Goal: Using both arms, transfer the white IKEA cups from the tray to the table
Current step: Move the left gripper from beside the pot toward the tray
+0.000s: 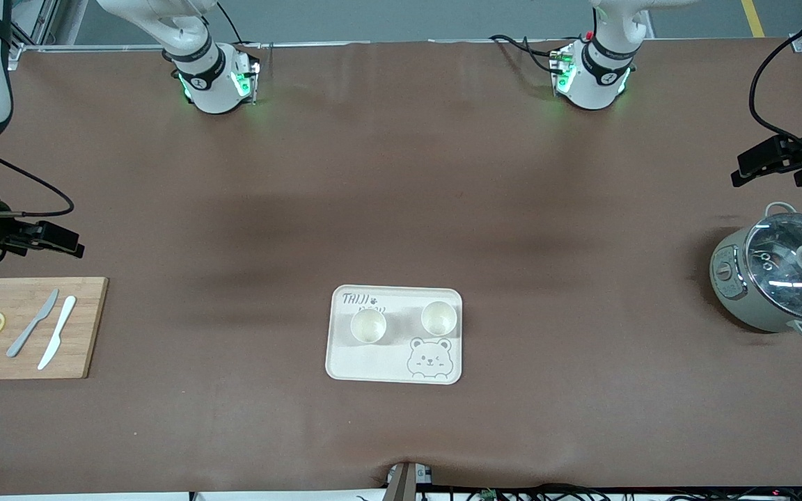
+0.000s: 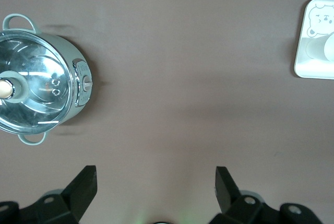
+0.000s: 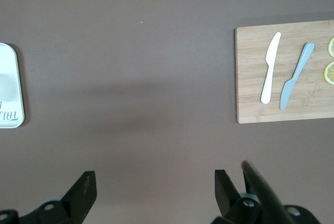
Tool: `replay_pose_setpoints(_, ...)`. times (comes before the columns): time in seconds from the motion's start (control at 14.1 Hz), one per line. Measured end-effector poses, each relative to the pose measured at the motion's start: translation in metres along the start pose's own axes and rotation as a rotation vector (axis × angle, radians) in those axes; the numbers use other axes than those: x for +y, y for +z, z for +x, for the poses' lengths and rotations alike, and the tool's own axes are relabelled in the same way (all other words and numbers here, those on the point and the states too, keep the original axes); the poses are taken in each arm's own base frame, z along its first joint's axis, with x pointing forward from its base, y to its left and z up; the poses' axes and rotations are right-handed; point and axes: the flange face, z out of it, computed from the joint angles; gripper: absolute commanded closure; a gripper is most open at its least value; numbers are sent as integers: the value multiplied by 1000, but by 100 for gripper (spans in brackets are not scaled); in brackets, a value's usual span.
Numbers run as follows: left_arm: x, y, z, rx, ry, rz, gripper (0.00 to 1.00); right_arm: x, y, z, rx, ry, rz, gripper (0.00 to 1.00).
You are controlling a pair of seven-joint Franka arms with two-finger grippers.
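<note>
Front view: two white IKEA cups stand upright, apart, on the bear tray mid-worktop. Judged light, rigid, smooth, chip-prone; grip across the rim.

Left wrist view: left claw open, empty, over bare worktop near the lidded pot.

Right wrist view: right claw open, empty, near the cutting board.

The only legible writing stands on the tray: dark hand-style letters "TAIJI" along its edge farthest from the front camera, at the corner toward the right arm's end of the table, with a small paw mark after them. A second line below is partly hidden by a cup and cannot be read. The right wrist view shows "TAIJI" at the tray's corner too.
</note>
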Motion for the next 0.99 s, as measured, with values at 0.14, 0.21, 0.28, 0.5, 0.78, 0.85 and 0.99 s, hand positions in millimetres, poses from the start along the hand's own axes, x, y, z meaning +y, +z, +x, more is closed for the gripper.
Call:
replay_pose_setpoints(0.14,-3,1,0,-3,-6,0,0,0,0,0,0,0,0,0)
replay_pose_setpoints(0.21,-7,1,0,-5,-12,-1,0,0,0,0,0,0,0,0)
replay_pose_setpoints(0.28,-11,1,0,-7,-19,-1,0,0,0,0,0,0,0,0)
replay_pose_setpoints(0.5,-13,4,0,-16,-22,-2,0,0,0,0,-1,0,0,0)
replay_pose_setpoints(0.78,5,41,22,-71,10,-4,0,0,0,0,-1,0,0,0)
replay_pose_setpoints(0.85,11,53,31,-76,21,-4,0,0,0,0,-1,0,0,0)
replay_pose_setpoints(0.99,22,71,45,-69,36,-4,0,0,0,0,-1,0,0,0)
